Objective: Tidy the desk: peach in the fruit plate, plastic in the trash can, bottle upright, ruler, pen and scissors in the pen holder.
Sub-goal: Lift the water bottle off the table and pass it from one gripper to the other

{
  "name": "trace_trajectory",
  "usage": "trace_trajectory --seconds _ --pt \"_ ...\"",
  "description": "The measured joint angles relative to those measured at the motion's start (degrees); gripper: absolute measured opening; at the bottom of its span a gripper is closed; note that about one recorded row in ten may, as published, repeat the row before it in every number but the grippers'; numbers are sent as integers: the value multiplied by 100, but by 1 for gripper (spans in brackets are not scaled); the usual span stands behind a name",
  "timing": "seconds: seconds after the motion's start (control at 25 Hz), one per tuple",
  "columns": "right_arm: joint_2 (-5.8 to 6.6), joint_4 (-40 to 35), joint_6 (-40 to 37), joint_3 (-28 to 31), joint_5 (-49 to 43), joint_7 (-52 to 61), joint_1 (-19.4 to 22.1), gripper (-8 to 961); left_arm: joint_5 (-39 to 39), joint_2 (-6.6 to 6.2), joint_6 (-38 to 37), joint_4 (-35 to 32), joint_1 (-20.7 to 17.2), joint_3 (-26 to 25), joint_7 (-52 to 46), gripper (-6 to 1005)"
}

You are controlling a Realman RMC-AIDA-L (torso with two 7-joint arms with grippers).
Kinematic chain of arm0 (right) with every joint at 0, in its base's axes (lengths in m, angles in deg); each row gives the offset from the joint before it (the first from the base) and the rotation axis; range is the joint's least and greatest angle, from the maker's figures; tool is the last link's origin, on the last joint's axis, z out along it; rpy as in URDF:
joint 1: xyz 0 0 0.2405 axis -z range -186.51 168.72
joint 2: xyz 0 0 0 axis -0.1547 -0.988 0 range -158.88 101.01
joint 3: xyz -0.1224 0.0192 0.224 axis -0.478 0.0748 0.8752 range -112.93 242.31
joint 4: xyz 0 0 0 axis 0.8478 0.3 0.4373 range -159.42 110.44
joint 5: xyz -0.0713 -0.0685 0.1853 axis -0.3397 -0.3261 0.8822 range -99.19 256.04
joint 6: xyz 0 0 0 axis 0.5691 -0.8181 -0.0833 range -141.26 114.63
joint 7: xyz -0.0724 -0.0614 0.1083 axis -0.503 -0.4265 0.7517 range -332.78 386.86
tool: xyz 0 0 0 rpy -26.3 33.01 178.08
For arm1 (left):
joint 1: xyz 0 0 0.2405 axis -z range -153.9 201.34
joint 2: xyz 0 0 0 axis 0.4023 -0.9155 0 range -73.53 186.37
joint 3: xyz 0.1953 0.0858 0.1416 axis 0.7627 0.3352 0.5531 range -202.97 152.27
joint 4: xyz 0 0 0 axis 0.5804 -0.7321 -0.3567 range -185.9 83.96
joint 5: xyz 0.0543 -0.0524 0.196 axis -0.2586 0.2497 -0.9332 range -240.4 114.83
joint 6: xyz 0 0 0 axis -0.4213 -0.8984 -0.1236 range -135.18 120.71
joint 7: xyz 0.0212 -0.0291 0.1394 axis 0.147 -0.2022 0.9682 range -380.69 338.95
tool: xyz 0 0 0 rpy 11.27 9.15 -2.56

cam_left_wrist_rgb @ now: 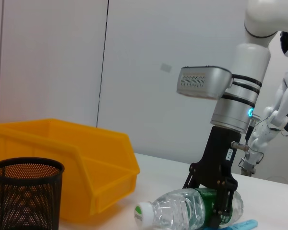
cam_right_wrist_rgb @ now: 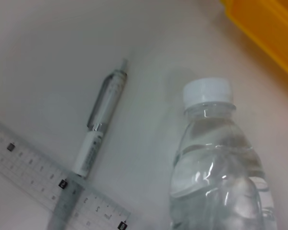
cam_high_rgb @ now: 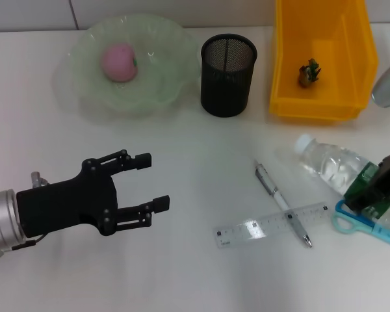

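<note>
Bottle (cam_high_rgb: 331, 164) lying at my four o'clock, right gripper (cam_left_wrist_rgb: 216, 211) clamped on its labelled end, left gripper (cam_high_rgb: 146, 185) at eight o'clock, fingers apart, peach (cam_high_rgb: 119, 62) in plate (cam_high_rgb: 157, 91).

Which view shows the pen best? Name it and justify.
The head view: the whole pen shows there, lying across the ruler between the open left end effector and the right end effector at the bottle. The right wrist view shows it closer but cropped. The left wrist view misses it.
</note>
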Motion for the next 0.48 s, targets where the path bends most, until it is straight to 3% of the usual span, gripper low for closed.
trace_trajectory --seconds 0.28,0.48 --pt "0 -117 116 24 107 -114 158 785 0 6 1 0 -3 -5 8 815" --pt "0 -455 327 32 503 -372 505 776 0 7 0 0 -3 -10 8 815"
